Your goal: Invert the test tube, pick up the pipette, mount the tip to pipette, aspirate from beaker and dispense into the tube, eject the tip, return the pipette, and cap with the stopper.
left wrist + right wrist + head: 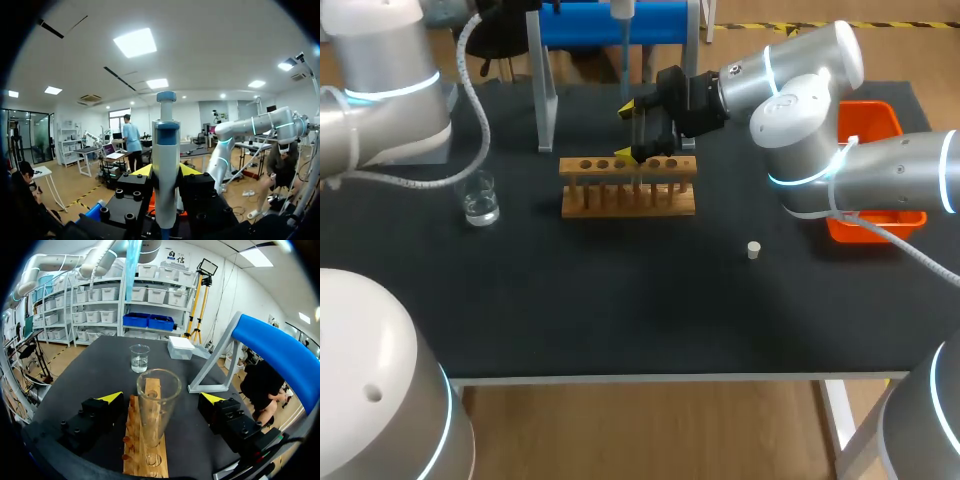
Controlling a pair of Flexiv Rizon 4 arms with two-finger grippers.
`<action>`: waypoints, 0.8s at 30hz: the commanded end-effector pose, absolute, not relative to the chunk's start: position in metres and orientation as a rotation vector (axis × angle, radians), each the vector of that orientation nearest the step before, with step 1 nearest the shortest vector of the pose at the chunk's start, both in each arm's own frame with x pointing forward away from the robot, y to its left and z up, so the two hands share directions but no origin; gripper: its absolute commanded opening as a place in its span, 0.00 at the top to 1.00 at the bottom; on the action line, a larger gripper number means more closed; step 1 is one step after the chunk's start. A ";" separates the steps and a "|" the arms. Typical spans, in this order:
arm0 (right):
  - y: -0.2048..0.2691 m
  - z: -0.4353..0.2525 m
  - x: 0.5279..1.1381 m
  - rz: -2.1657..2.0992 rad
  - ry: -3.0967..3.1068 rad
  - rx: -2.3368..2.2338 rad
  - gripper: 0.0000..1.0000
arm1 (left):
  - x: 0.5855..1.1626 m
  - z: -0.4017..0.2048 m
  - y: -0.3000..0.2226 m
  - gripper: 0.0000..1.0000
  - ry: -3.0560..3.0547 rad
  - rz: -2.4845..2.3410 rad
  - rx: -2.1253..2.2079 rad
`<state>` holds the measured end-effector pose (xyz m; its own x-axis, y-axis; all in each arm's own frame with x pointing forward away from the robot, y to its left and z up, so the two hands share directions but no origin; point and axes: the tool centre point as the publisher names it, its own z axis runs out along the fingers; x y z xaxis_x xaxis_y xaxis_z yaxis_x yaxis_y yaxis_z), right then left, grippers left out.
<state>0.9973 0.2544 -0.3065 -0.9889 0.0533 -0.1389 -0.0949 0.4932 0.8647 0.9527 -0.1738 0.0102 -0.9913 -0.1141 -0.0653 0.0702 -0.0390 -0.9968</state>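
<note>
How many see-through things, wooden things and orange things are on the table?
See-through: 2, the beaker and the test tube
Wooden: 1, the rack
Orange: 1, the bin
Total: 4

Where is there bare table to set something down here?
Free: the broad strip of black table between the wooden tube rack and the near edge, broken only by the small white stopper; also between rack and clear glass beaker. Crowded: behind the rack, with the right hand and blue-topped stand.
</note>
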 end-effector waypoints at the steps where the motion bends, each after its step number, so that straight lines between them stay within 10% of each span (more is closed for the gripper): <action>1: 0.254 -0.306 0.997 1.508 2.586 -0.036 0.00 | 0.964 0.009 -0.185 1.00 2.118 -2.197 -0.009; 24: 0.254 -0.306 0.997 1.508 2.586 -0.036 0.00 | 0.968 0.004 -0.193 1.00 2.146 -2.212 -0.022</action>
